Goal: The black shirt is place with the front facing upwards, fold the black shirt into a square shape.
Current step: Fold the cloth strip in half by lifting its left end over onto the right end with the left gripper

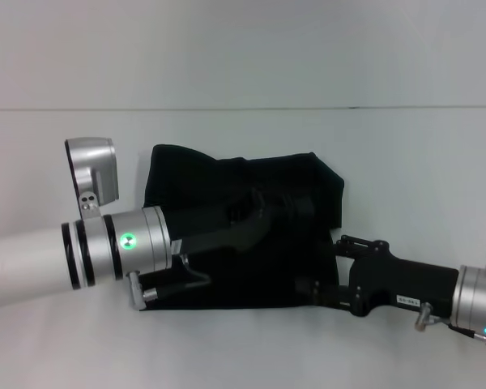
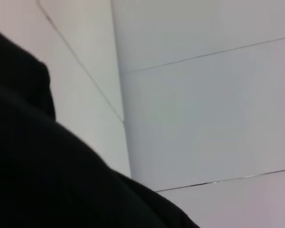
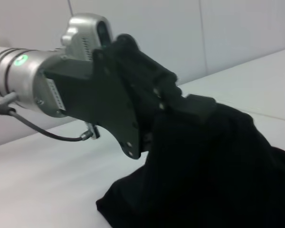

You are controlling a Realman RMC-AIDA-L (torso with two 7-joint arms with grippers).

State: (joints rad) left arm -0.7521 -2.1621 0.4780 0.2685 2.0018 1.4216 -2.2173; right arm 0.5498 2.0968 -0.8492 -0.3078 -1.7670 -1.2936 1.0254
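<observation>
The black shirt [image 1: 235, 186] lies on the white table [image 1: 405, 162], already gathered into a rough, uneven rectangle with bunched folds across its middle. No lettering or label shows on it.

My left gripper [image 1: 255, 212] reaches in from the shirt's left edge and sits over the middle of the cloth. In the right wrist view that same gripper [image 3: 168, 102] is pressed into a raised hump of the shirt [image 3: 213, 166], the fabric lifted against its tip. It is clenched.

My right gripper [image 1: 328, 288] comes in low at the shirt's near right corner, its tip at or over the hem. It is open, not grasping cloth.

The left wrist view shows only a dark mass of shirt [image 2: 47, 175] close by and pale wall panels beyond.
</observation>
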